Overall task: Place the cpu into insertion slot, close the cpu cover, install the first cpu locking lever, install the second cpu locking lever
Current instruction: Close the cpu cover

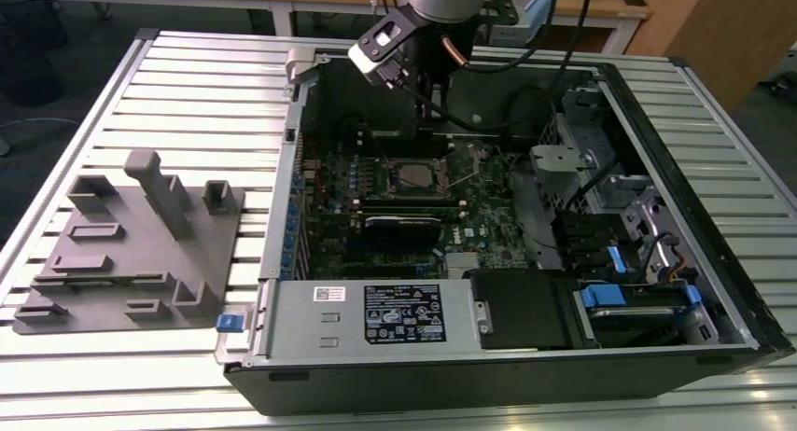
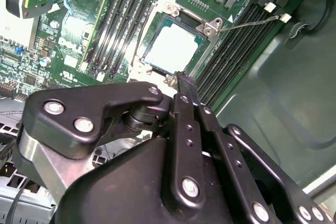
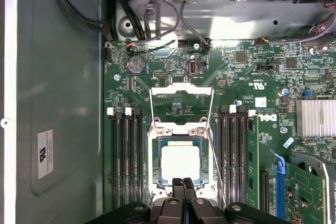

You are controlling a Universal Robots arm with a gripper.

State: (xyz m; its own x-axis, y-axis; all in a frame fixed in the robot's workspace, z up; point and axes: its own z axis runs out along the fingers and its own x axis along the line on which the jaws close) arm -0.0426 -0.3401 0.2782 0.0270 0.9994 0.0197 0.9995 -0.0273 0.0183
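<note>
The cpu (image 3: 180, 162) lies flat in the insertion slot (image 3: 155, 167), its silver-grey top showing; it also shows in the second wrist view as the cpu (image 2: 170, 46) and from the exterior camera as the cpu (image 1: 412, 176). Beyond the hinge, the cpu cover (image 3: 181, 88) is swung open, with green board visible through its window. A thin wire locking lever (image 3: 216, 171) stands released beside the socket and reaches over the memory slots as the lever (image 2: 252, 22). My gripper (image 3: 184, 186) hovers at the socket's near edge. Its fingers are shut together and empty, as the gripper (image 2: 184, 80) confirms.
Long black memory slots (image 3: 126, 156) flank the socket on both sides. A ribbed heatsink (image 3: 316, 116) and an expansion card (image 3: 304, 187) sit further along the board. The open computer case (image 1: 498, 356) walls in the board. A grey fixture (image 1: 137, 244) lies at the exterior view's left.
</note>
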